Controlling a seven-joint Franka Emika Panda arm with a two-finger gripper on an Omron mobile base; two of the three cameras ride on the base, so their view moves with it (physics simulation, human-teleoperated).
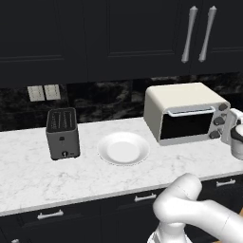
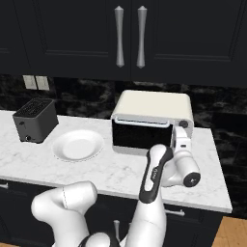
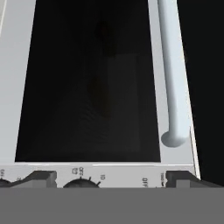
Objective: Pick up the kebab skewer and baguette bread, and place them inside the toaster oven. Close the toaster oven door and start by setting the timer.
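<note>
slot toaster (image 1: 62, 133) at 9 o'clock on the counter (image 1: 28, 175), white plate (image 1: 123, 148) centre, toaster oven (image 1: 182, 111) at 3 o'clock with toaster oven door (image 1: 186, 125) shut. both base views show the arm's hand at the oven's knob side. hand view: door glass (image 3: 87, 83), bar handle (image 3: 173, 74), a knob (image 3: 81, 183); panel print blurred, "off" perhaps. gripper (image 3: 111, 179) fingertips apart. skewer, bread: dim shapes behind glass, uncertain.

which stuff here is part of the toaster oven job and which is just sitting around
Part of the job: toaster oven, toaster oven door (shut), its knobs, gripper at the knob panel.
Just sitting around: slot toaster, white plate.
</note>
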